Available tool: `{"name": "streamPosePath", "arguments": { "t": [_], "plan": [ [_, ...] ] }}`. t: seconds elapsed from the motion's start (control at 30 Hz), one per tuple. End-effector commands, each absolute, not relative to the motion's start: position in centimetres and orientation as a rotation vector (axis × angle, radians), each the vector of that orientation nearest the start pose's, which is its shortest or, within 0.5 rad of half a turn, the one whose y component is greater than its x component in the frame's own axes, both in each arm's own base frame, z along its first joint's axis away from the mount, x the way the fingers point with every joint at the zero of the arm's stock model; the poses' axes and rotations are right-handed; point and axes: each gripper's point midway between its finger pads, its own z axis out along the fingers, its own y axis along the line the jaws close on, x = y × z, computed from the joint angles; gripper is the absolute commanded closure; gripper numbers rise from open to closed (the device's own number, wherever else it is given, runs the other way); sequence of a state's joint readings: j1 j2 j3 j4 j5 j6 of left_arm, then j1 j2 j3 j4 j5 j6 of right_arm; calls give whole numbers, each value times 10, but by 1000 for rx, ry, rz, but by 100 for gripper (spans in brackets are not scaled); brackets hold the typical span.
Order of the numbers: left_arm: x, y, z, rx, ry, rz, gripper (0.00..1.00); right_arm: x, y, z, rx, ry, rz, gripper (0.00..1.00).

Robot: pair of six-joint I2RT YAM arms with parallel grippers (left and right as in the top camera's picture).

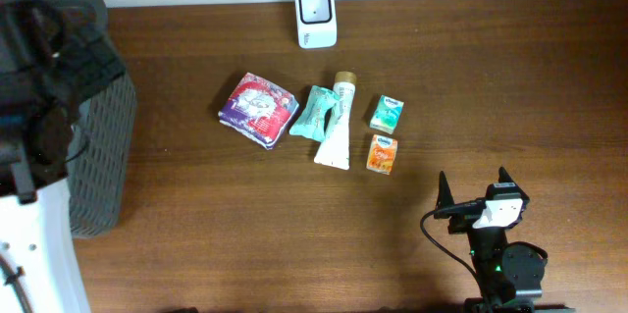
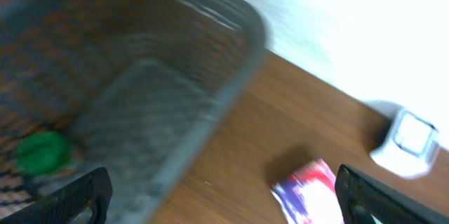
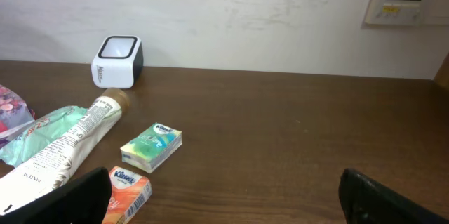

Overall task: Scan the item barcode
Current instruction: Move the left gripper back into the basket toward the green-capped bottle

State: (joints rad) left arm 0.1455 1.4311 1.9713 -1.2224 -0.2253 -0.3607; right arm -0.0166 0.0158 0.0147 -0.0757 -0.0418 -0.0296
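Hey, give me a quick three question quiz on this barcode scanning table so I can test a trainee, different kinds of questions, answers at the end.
1. Fill in: the grey basket holds a small ___ object.
2. True or false: the right pincer is shut on the orange tissue pack.
3. In the overhead view, which lies nearest the scanner? A) the white tube, cap end B) the orange tissue pack C) the grey basket

Key: 1 green. 2 false, it is open and holds nothing. 3 A.
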Motion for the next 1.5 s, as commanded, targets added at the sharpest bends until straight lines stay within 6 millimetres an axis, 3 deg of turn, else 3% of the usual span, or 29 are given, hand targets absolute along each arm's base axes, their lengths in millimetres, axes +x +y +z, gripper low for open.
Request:
{"name": "streamPosePath", "arguments": {
  "t": [0.0, 0.13, 0.33, 0.4, 0.5, 0.8, 0.87, 0.97, 1.1, 1.17, 1.27, 1.47],
  "plan": [
    [310, 161, 403, -1006, 1991, 302, 1, 246, 6, 155, -52, 1651, 9, 1],
    [294, 212, 369, -1217, 2027, 370, 1, 246, 6, 155, -52, 1651, 9, 1],
    [307, 251, 296, -1385, 2189, 457, 1, 246, 6, 155, -52, 1651, 9, 1],
    [298, 268, 271, -1559, 2164, 457, 1, 246, 6, 155, -52, 1651, 9, 1],
    [286, 296, 242, -1678, 2182, 488, 1, 246, 6, 155, -52, 1651, 9, 1],
    [285, 320, 181, -1746, 2320, 587, 2, 246, 6, 155, -52, 1651, 9, 1],
    [286, 322, 175, -1751, 2329, 606, 5, 246, 6, 155, -52, 1651, 9, 1],
    [278, 331, 173, -1757, 2327, 716, 2, 246, 6, 155, -52, 1651, 9, 1],
    [268, 341, 157, -1791, 2363, 734, 1, 246, 6, 155, -52, 1651, 9, 1],
    [268, 344, 146, -1807, 2386, 691, 0, 246, 6, 155, -52, 1651, 9, 1],
    [283, 344, 119, -1702, 2523, 533, 0, 246, 6, 155, -52, 1651, 9, 1],
    [286, 348, 105, -1685, 2551, 538, 6, 246, 6, 155, -52, 1651, 9, 1]
  ]
}}
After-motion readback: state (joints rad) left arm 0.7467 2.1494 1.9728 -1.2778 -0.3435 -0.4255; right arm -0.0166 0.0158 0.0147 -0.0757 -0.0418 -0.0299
